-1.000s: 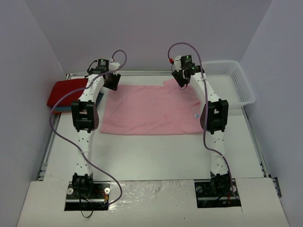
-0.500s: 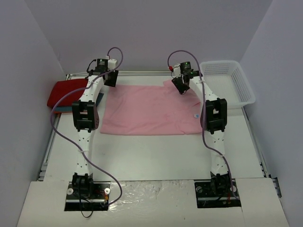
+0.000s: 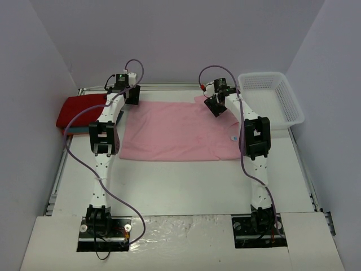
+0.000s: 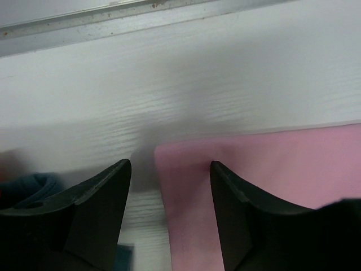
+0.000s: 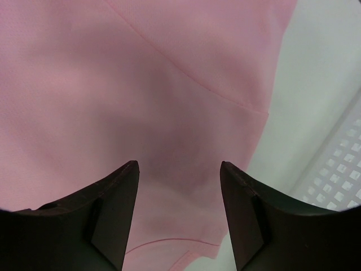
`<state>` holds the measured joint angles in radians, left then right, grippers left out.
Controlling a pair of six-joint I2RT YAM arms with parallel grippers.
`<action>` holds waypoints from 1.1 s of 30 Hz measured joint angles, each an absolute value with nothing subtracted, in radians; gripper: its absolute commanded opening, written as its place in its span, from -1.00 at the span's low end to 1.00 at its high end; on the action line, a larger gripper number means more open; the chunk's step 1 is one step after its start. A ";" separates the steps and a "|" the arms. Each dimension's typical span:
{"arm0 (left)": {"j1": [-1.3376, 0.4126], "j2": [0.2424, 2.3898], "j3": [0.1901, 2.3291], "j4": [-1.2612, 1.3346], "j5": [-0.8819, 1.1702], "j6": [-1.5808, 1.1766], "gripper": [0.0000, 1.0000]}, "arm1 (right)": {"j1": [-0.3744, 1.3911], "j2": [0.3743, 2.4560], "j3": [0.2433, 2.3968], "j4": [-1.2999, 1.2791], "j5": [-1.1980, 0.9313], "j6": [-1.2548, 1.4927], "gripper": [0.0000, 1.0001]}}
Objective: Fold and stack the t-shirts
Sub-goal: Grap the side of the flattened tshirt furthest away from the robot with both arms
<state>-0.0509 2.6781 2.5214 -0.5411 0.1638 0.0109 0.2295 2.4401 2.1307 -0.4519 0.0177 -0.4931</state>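
A light pink t-shirt (image 3: 177,129) lies spread flat in the middle of the table. My left gripper (image 3: 132,95) hovers open over its far left corner (image 4: 186,169); the corner's edge lies between the two black fingers (image 4: 101,203), which do not pinch it. My right gripper (image 3: 214,106) is open just above the shirt's far right sleeve (image 5: 186,113), nothing held. A folded red t-shirt (image 3: 79,110) rests on a teal-blue one (image 3: 72,131) at the left edge of the table.
A white mesh basket (image 3: 271,101) stands at the far right; its wall shows in the right wrist view (image 5: 338,169). A metal rail (image 4: 141,17) runs along the table's far edge, just beyond the left gripper.
The left gripper has opened wider and shifted slightly toward the far edge. The right gripper has moved a little toward the near edge and down toward the sleeve. The pink shirt lies as before.
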 measured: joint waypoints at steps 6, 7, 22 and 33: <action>-0.047 2.709 2.570 -0.527 0.180 -0.017 0.05 | 0.230 2.440 2.113 -0.451 0.019 -0.502 0.10; -0.046 2.711 2.570 -0.526 0.182 -0.020 0.01 | 0.230 2.440 2.113 -0.451 0.019 -0.502 0.10; -0.046 2.720 2.575 -0.522 0.197 -0.026 -0.74 | 0.230 2.427 2.107 -0.451 0.052 -0.524 0.03; -0.046 2.720 2.573 -0.520 0.208 -0.023 -0.95 | 0.221 2.416 2.191 -0.414 0.044 -0.489 0.06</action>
